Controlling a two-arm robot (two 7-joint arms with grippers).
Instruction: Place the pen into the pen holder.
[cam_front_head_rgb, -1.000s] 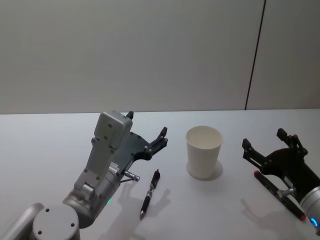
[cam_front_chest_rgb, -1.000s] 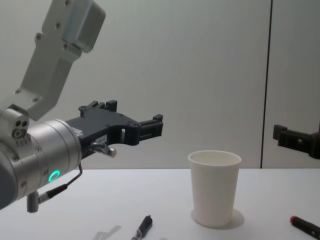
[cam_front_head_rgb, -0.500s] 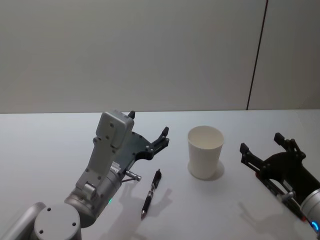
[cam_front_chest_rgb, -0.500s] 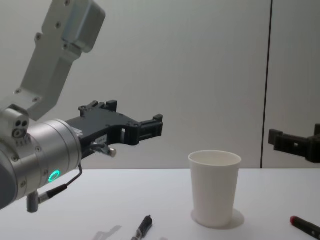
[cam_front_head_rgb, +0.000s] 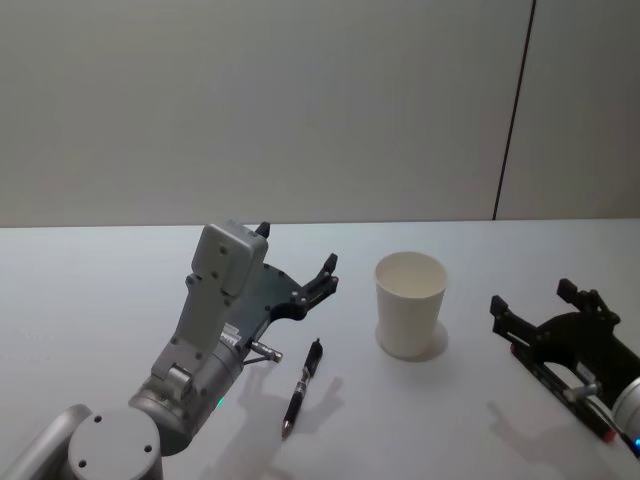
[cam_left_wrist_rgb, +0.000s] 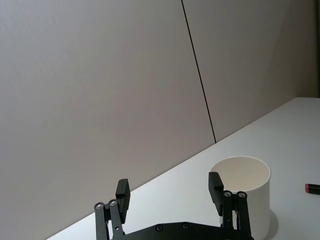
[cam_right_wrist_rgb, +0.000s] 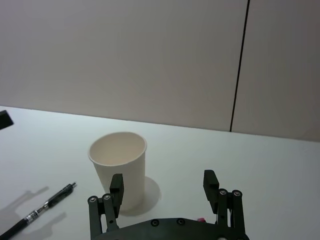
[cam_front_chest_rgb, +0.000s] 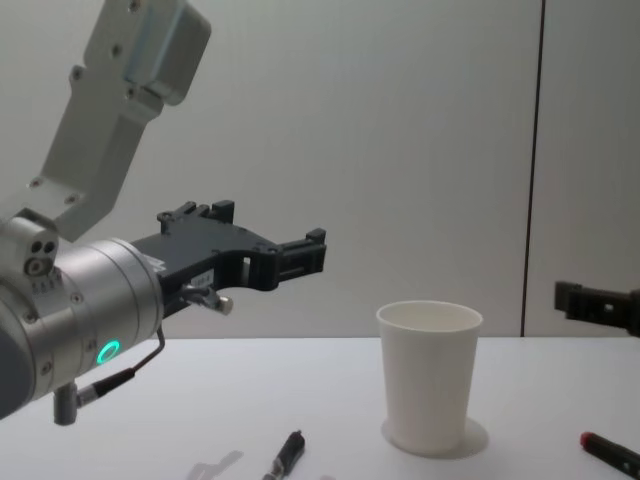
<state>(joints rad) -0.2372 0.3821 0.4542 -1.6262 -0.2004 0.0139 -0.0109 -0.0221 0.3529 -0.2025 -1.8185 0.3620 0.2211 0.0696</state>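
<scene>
Your right end effector (cam_front_head_rgb: 532, 297), wide open, hangs over the red pen (cam_front_chest_rgb: 608, 452) lying lengthwise under it; your open left end effector (cam_front_head_rgb: 295, 247) is near the black pen (cam_front_head_rgb: 300, 388).

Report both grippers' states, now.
The left gripper: open, holding nothing.
The right gripper: open, holding nothing.
</scene>
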